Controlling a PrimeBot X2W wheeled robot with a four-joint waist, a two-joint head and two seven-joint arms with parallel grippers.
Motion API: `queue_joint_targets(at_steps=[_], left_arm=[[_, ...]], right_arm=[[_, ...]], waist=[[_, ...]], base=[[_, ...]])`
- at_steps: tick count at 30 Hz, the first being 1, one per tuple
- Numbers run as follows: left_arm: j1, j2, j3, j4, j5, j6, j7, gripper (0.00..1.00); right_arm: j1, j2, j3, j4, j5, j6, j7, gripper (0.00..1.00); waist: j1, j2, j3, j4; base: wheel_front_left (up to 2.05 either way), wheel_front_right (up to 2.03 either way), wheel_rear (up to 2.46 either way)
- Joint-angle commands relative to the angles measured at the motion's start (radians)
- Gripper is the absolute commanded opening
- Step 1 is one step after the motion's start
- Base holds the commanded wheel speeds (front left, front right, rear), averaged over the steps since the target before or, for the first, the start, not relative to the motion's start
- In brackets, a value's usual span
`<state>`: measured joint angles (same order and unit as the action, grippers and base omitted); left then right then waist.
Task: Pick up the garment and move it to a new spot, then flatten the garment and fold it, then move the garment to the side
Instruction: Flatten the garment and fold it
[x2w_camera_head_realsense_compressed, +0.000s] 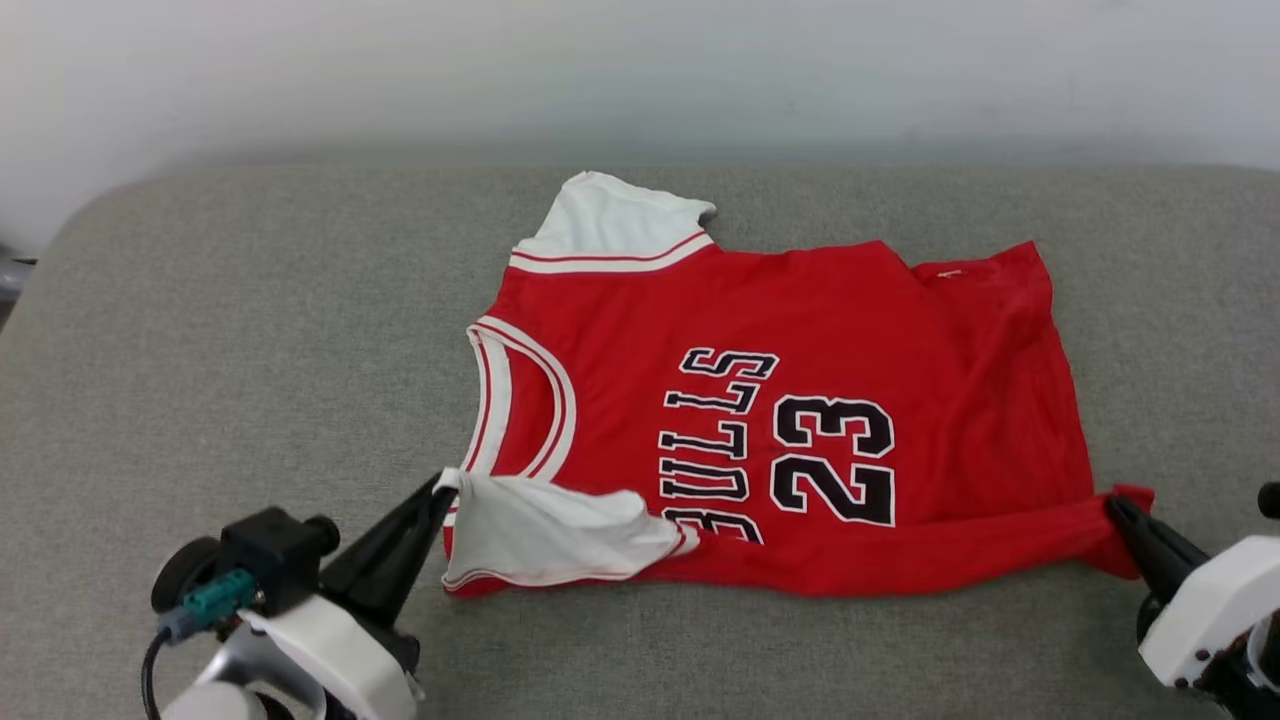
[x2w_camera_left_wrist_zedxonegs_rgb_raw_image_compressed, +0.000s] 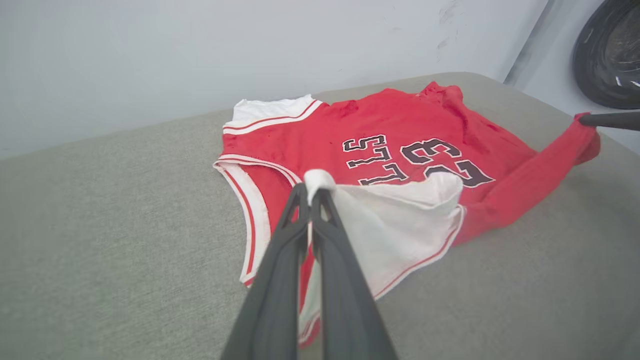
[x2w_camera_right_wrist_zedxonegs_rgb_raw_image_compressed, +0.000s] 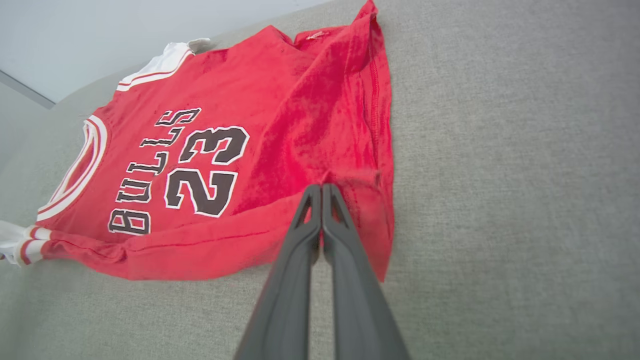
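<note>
The garment (x2w_camera_head_realsense_compressed: 800, 330), a red jersey with white sleeves and black "BULLS 23" print, lies spread sideways on the grey cushion, collar toward the left. My left gripper (x2w_camera_head_realsense_compressed: 447, 487) is shut on the near white sleeve (x2w_camera_left_wrist_zedxonegs_rgb_raw_image_compressed: 400, 225), which is lifted and folded over the chest. My right gripper (x2w_camera_head_realsense_compressed: 1115, 505) is shut on the near hem corner (x2w_camera_right_wrist_zedxonegs_rgb_raw_image_compressed: 350, 190), and the near red edge between the two grips is raised into a rolled band (x2w_camera_left_wrist_zedxonegs_rgb_raw_image_compressed: 525, 185). The far sleeve (x2w_camera_head_realsense_compressed: 615, 225) lies flat.
The grey fabric surface (x2w_camera_head_realsense_compressed: 250, 330) runs wide to the left and in front of the jersey. A pale wall (x2w_camera_head_realsense_compressed: 640, 70) rises behind its far edge. A dark round object (x2w_camera_left_wrist_zedxonegs_rgb_raw_image_compressed: 607, 52) shows at the top right of the left wrist view.
</note>
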<state>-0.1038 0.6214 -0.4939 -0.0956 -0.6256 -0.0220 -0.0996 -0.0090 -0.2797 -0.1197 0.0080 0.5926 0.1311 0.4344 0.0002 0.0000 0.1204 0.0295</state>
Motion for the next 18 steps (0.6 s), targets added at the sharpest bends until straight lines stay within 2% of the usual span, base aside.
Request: queue_joint_targets(at_steps=[1,9,18], left_arm=[[-0.025,-0.001,0.007,0.008,0.006,-0.005,0.0,0.0],[-0.176,-0.016,0.018,0.132,-0.008,-0.045,0.016,0.0],[-0.301,-0.052,-0.02,0.282,-0.009,-0.081,0.029,0.0]], right_arm=[[-0.029,-0.004,0.006,0.008,-0.008,-0.001,0.006,0.0],[-0.178,-0.009,0.039,0.108,-0.061,-0.001,0.016,0.0],[-0.282,0.0,0.062,0.232,-0.099,-0.001,-0.008,0.0]], waist=[[-0.0002,0.0,0.035,-0.009],[-0.0002,0.0,0.101,-0.014],[-0.0002,0.0,0.142,-0.018]], base=[[0.0,0.0,0.0],[0.0,0.0,0.0],[0.0,0.0,0.0]])
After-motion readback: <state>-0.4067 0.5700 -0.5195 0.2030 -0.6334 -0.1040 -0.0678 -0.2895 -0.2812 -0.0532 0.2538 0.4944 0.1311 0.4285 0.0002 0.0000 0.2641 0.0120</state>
